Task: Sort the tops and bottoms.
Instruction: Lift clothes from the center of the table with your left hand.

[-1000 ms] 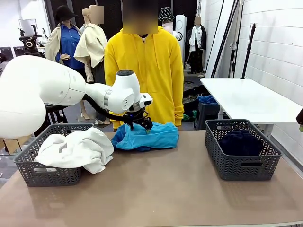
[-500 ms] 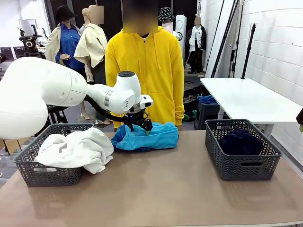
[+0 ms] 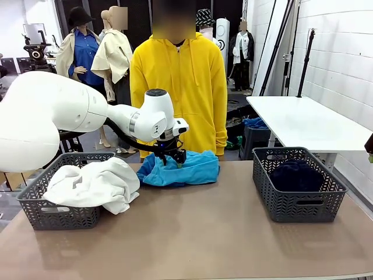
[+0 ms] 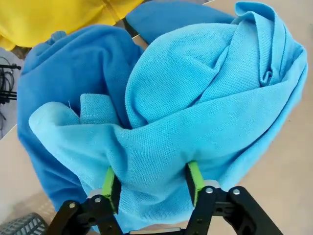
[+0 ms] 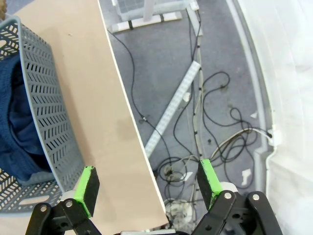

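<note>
The crumpled, piqué-knit bright blue tops (image 3: pixel 182 169) are lying heaped at twelve o'clock on the worktop (image 3: pixel 192 233), the left claw (image 4: pixel 152 181) closing on one soft fold. At three o'clock, the right claw (image 5: pixel 147 180) is hanging spread beside the perforated grey basket (image 5: pixel 44 112) holding the dark navy bottoms (image 5: pixel 12 127).

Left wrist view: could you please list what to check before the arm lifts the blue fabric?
1. Fold of light blue garment between left gripper pads: ok.
2. Grip fully closed: not yet.
3. Darker blue garment free of the grip: cannot tell.
4. White shirt fully inside left basket: not ok, it drapes over the rim.
5. Right gripper open, away from the pile: ok.
</note>
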You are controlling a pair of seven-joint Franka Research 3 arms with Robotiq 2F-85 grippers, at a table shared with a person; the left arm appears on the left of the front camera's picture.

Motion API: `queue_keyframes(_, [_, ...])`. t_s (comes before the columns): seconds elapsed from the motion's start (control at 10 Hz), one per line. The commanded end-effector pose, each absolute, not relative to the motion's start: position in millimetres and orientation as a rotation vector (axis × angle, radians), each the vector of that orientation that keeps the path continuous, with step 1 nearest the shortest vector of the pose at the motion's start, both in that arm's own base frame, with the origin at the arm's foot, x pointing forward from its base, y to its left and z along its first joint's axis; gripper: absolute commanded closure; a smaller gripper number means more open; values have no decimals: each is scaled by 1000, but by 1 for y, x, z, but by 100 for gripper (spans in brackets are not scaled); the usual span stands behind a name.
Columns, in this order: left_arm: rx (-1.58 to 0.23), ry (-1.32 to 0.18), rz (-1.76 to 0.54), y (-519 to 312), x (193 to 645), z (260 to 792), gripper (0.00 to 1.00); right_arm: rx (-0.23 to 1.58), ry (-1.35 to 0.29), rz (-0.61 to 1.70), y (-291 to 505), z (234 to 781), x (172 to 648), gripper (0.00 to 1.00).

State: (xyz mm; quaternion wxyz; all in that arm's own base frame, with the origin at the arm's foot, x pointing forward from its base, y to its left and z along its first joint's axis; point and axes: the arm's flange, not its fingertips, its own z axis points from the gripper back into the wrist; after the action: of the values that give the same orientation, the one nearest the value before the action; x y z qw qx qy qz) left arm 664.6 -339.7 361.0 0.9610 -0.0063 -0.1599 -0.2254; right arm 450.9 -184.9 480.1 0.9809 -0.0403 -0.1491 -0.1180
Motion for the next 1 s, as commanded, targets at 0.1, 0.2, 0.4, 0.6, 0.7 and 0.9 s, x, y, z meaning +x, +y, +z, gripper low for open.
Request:
queue_keyframes(0.1, [-12, -312, -433, -342, 667, 362, 100, -92, -295, -227, -185, 480, 451, 0])
queue_keyframes(0.2, [-13, -310, -434, -342, 667, 363, 100, -92, -295, -227, -185, 480, 451, 0])
queue_keyframes(0.4, [-28, -309, -430, -341, 665, 370, 100, -92, -295, -227, -185, 480, 451, 0])
queue_keyframes(0.6, [-50, -307, -430, -342, 661, 378, 100, -92, -295, -227, -185, 480, 451, 0])
queue_keyframes(0.7, [-83, -290, -426, -342, 657, 386, 100, -92, -295, -227, -185, 480, 451, 0])
queue_keyframes(0.9, [-140, -315, -461, -342, 641, 422, 100, -92, -295, -227, -185, 480, 451, 0])
